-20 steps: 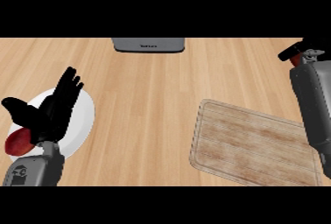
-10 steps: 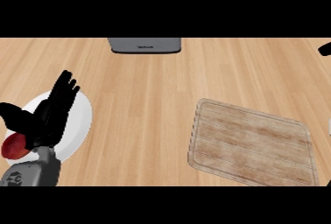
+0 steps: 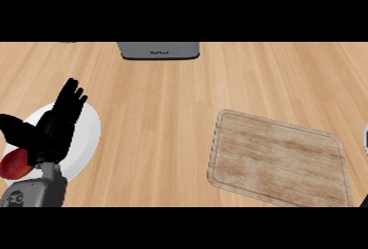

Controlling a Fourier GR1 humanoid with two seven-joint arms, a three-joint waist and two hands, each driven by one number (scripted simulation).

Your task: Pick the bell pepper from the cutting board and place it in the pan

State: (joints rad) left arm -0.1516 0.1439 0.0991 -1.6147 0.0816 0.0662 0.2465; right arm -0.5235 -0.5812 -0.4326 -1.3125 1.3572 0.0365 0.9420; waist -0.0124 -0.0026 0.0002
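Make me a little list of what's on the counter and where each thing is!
counter: light wood
cutting board: right side, lying flat, nothing on it
white plate: left side, partly under the hand
red thing: at the plate's lower left edge, partly hidden, cannot tell what it is
left hand: over the plate, fingers straight
grey object: top edge, middle
right hand: not seen

white plate [image 3: 84, 146]: partly hidden by left hand [image 3: 50, 133]
red item [image 3: 14, 164]: left edge, partly covered, identity unclear
grey appliance [image 3: 158, 49]: cut off at the worktop's far edge
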